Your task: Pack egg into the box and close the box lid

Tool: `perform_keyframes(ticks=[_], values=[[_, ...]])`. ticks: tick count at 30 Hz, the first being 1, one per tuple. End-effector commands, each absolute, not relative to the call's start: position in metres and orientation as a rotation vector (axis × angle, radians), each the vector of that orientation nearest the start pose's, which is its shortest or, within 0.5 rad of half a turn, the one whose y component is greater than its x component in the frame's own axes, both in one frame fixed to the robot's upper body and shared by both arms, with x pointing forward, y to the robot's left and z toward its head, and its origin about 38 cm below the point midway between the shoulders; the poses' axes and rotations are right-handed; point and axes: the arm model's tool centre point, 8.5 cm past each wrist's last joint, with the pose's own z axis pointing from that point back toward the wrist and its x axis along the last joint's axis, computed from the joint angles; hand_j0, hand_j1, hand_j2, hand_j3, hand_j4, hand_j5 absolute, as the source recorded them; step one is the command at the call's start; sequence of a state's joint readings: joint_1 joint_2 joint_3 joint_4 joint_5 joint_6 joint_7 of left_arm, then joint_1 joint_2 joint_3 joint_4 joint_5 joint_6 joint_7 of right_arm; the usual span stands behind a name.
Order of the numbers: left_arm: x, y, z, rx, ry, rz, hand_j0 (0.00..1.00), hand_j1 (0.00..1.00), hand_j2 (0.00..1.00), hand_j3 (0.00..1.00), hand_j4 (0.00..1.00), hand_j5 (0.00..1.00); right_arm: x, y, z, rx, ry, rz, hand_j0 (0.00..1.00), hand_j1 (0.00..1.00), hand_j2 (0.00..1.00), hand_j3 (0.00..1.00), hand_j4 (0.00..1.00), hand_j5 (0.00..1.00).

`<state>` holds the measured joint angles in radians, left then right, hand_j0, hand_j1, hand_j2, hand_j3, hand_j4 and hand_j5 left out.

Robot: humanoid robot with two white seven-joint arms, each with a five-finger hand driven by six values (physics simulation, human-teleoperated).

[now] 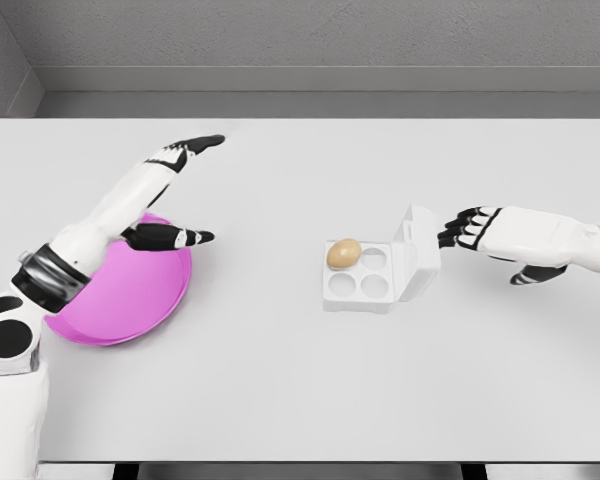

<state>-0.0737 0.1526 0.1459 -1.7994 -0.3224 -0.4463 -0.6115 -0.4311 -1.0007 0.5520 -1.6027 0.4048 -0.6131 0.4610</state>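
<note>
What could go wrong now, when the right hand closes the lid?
1. The right hand is close behind the raised lid. A hard push may slide the whole light box instead of folding the lid.
2. The egg rises above its cell, so a fast lid could press or crack it.
3. The left hand is far away over the pink plate, so nothing steadies the box.

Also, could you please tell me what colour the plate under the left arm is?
The plate is bright pink-magenta, seen best in the head view, the only one.
</note>
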Motion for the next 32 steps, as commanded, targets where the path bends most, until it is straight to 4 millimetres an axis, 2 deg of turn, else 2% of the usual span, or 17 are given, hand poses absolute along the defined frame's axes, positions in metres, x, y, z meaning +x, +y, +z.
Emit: perform_keyframes(ticks=[1, 3, 5, 6, 9, 14, 17, 22, 24, 26, 32], values=[[0.338, 0.301, 0.214, 0.343, -2.122, -1.071, 1.00, 1.00, 1.00, 1.00, 1.00, 1.00, 0.377, -0.333, 0.200, -0.374, -1.341, 2.166, 1.00, 1.00, 1.00, 1.00, 1.00, 1.00], [0.326, 0.323, 0.205, 0.333, -2.109, -0.990, 1.00, 1.00, 1.00, 1.00, 1.00, 1.00, 0.377, -0.332, 0.200, -0.374, -1.346, 2.167, 1.00, 1.00, 1.00, 1.00, 1.00, 1.00], [0.323, 0.342, 0.202, 0.383, -2.083, -0.948, 1.00, 1.00, 1.00, 1.00, 1.00, 1.00, 0.375, -0.326, 0.203, -0.370, -1.362, 2.180, 1.00, 1.00, 1.00, 1.00, 1.00, 1.00], [0.315, 0.359, 0.198, 0.432, -2.045, -0.925, 1.00, 1.00, 1.00, 1.00, 1.00, 1.00, 0.373, -0.323, 0.206, -0.371, -1.375, 2.188, 1.00, 1.00, 1.00, 1.00, 1.00, 1.00], [0.308, 0.378, 0.201, 0.480, -1.987, -0.984, 1.00, 1.00, 1.00, 1.00, 1.00, 1.00, 0.370, -0.315, 0.211, -0.370, -1.400, 2.207, 1.00, 1.00, 1.00, 1.00, 1.00, 1.00], [0.307, 0.386, 0.201, 0.523, -1.910, -1.079, 1.00, 1.00, 1.00, 1.00, 1.00, 1.00, 0.362, -0.296, 0.219, -0.352, -1.471, 2.235, 1.00, 1.00, 1.00, 1.00, 1.00, 1.00], [0.307, 0.388, 0.201, 0.540, -1.878, -1.118, 1.00, 1.00, 1.00, 1.00, 1.00, 1.00, 0.361, -0.276, 0.216, -0.314, -1.540, 2.226, 1.00, 1.00, 1.00, 1.00, 1.00, 1.00], [0.307, 0.387, 0.201, 0.542, -1.873, -1.124, 1.00, 1.00, 1.00, 1.00, 1.00, 1.00, 0.362, -0.271, 0.217, -0.311, -1.564, 2.220, 0.98, 0.98, 0.98, 0.98, 0.98, 0.98], [0.307, 0.387, 0.201, 0.543, -1.876, -1.124, 1.00, 1.00, 1.00, 1.00, 1.00, 1.00, 0.365, -0.279, 0.224, -0.345, -1.548, 2.220, 1.00, 1.00, 1.00, 1.00, 1.00, 1.00], [0.305, 0.387, 0.199, 0.539, -1.870, -1.126, 1.00, 1.00, 1.00, 1.00, 1.00, 1.00, 0.369, -0.308, 0.244, -0.457, -1.489, 2.216, 1.00, 1.00, 1.00, 1.00, 1.00, 1.00], [0.303, 0.386, 0.198, 0.536, -1.866, -1.129, 1.00, 1.00, 1.00, 1.00, 1.00, 1.00, 0.378, -0.371, 0.248, -0.548, -1.293, 2.168, 1.00, 1.00, 1.00, 1.00, 1.00, 1.00]])
